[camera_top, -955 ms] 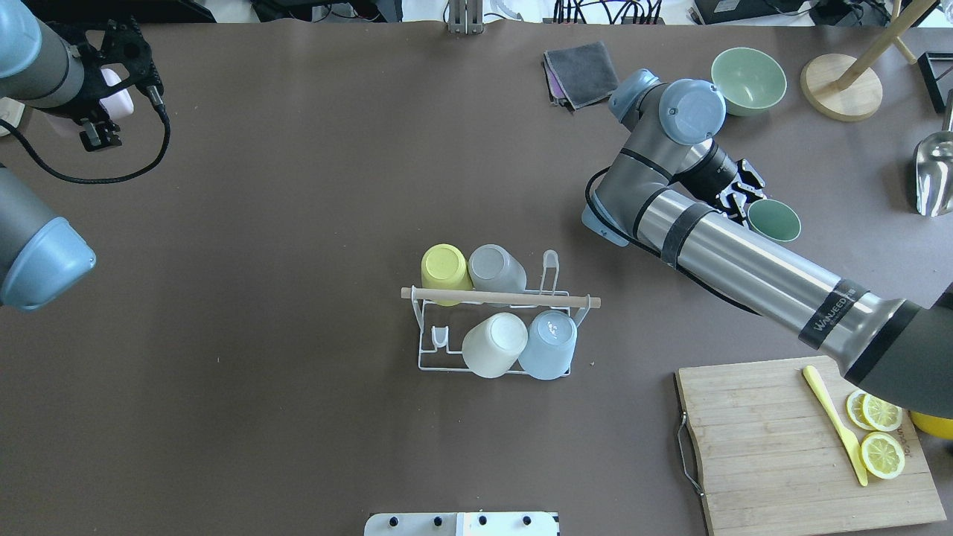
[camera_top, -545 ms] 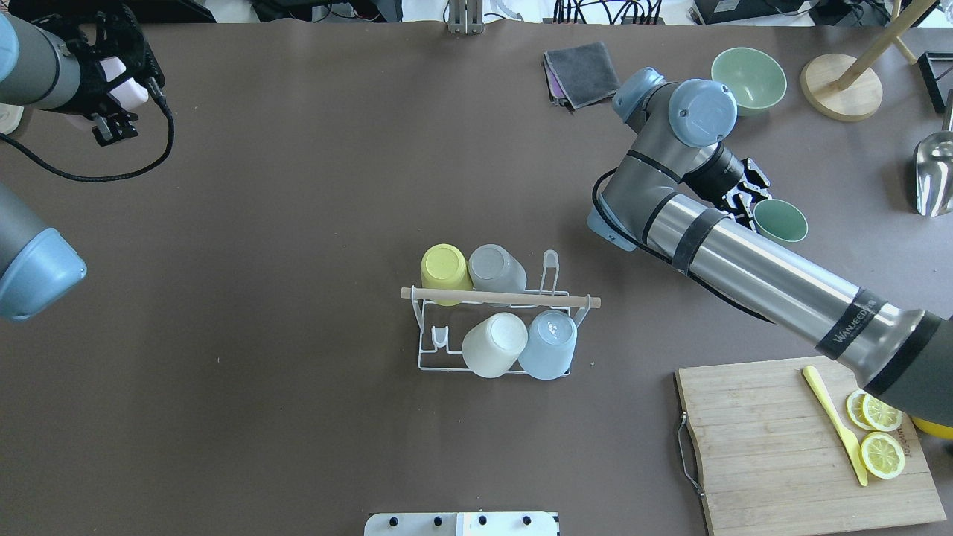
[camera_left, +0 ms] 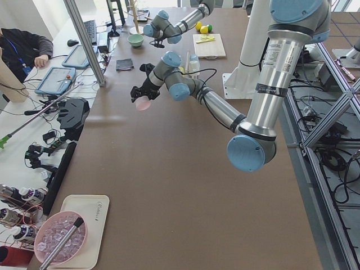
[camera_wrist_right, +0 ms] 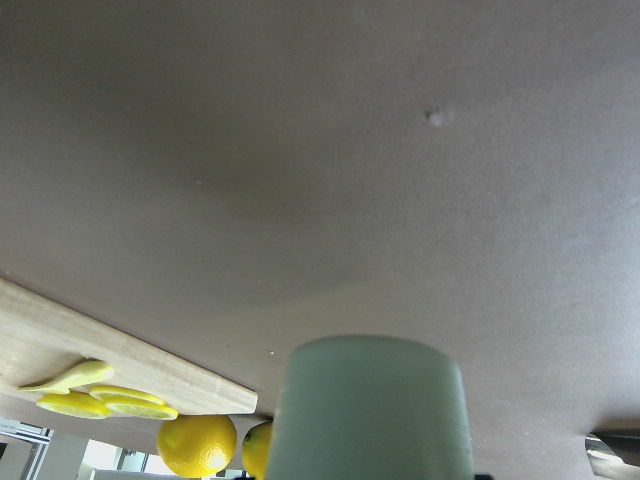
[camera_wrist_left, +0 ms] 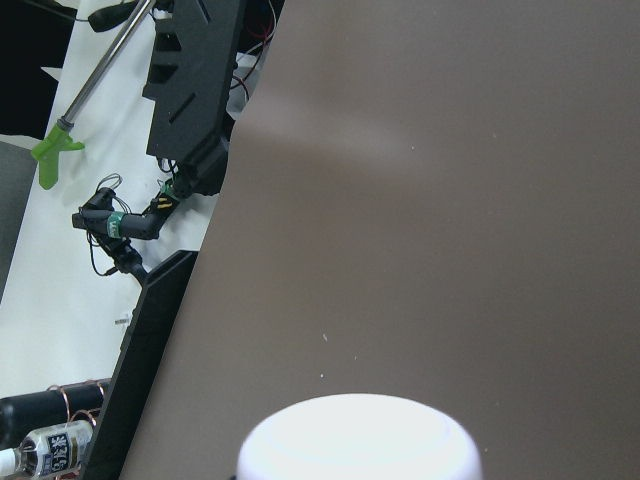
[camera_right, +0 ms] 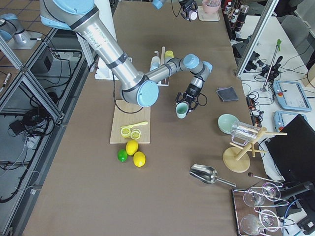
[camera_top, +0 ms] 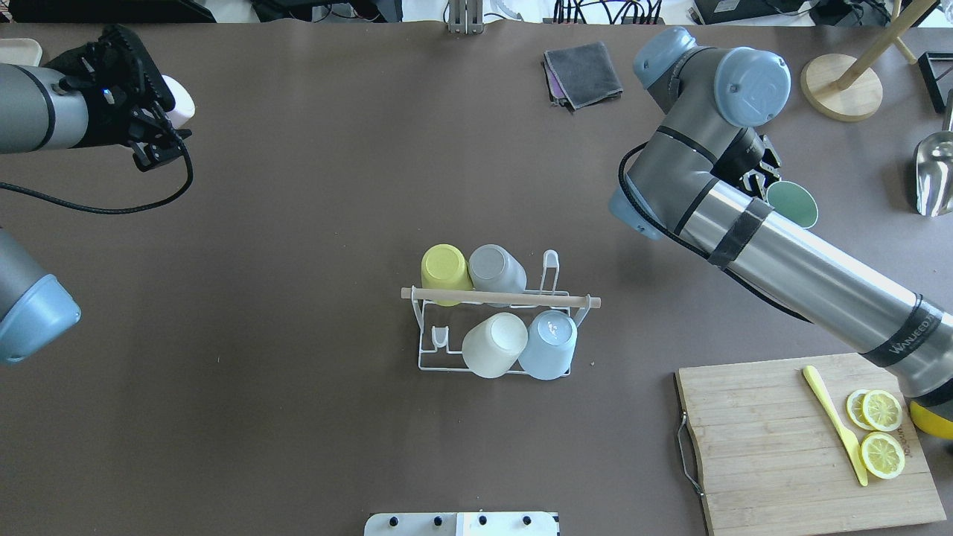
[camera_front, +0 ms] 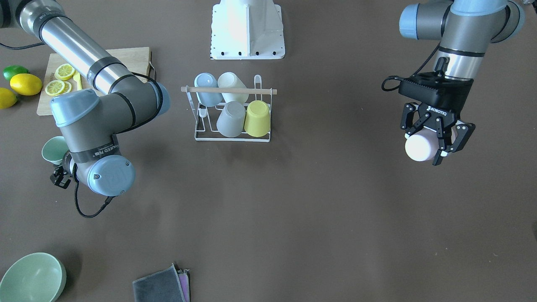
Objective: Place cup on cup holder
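The white wire cup holder (camera_top: pixel 428 350) with a wooden rod handle (camera_top: pixel 499 298) stands mid-table, also in the front view (camera_front: pixel 228 89). Several cups sit upside down on its prongs; two prongs (camera_top: pixel 549 264) are bare. My left gripper (camera_front: pixel 434 142) is shut on a pink cup (camera_front: pixel 419 147) and holds it above the table's far left (camera_top: pixel 181 104); its base shows at the bottom of the left wrist view (camera_wrist_left: pixel 360 440). My right gripper (camera_top: pixel 765 181) is shut on a green cup (camera_top: pixel 793 205), held above the table at the right; it shows in the right wrist view (camera_wrist_right: pixel 370 410).
A wooden cutting board (camera_top: pixel 767 447) with lemon slices and a yellow knife lies front right. A grey cloth (camera_top: pixel 584 71), a wooden stand (camera_top: pixel 841 85) and a metal scoop (camera_top: pixel 934 175) are at the far right. A green bowl (camera_front: pixel 31 277) sits near the cloth.
My left gripper has swung right over the table with the pink cup. My right arm has risen and shifted a little farther right with the green cup.
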Controlling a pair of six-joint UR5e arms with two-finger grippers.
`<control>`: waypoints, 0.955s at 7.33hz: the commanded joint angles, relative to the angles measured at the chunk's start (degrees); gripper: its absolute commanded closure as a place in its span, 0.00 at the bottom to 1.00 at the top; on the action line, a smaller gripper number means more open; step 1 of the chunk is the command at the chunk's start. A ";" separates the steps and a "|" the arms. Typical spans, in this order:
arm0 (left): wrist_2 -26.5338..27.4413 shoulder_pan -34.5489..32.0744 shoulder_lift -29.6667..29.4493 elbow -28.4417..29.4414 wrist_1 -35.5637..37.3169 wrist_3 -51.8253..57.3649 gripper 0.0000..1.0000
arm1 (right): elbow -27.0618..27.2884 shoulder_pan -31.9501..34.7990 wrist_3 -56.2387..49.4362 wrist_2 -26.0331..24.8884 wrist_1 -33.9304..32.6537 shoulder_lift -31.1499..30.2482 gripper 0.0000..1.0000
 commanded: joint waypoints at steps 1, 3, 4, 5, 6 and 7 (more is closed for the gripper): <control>-0.30 2.07 1.68 0.06 -12.16 -6.03 0.73 | 11.32 2.83 -0.08 1.81 -1.18 -0.71 0.82; -0.30 3.04 1.68 0.23 -19.48 -7.46 0.73 | 15.66 5.72 0.80 12.85 5.79 -1.32 0.82; -0.22 3.74 2.38 0.23 -24.47 -7.64 0.73 | 16.20 8.09 1.06 19.86 12.55 -3.24 0.82; -0.22 5.22 2.56 0.32 -30.00 -9.38 0.73 | 16.73 9.68 2.54 24.98 19.23 -4.82 0.82; -0.22 7.76 3.52 0.32 -35.88 -11.14 0.73 | 18.39 10.31 8.74 30.16 26.18 -7.36 0.81; -0.13 10.31 4.14 0.32 -42.47 -12.90 0.73 | 18.49 11.18 14.28 34.04 36.77 -9.39 0.81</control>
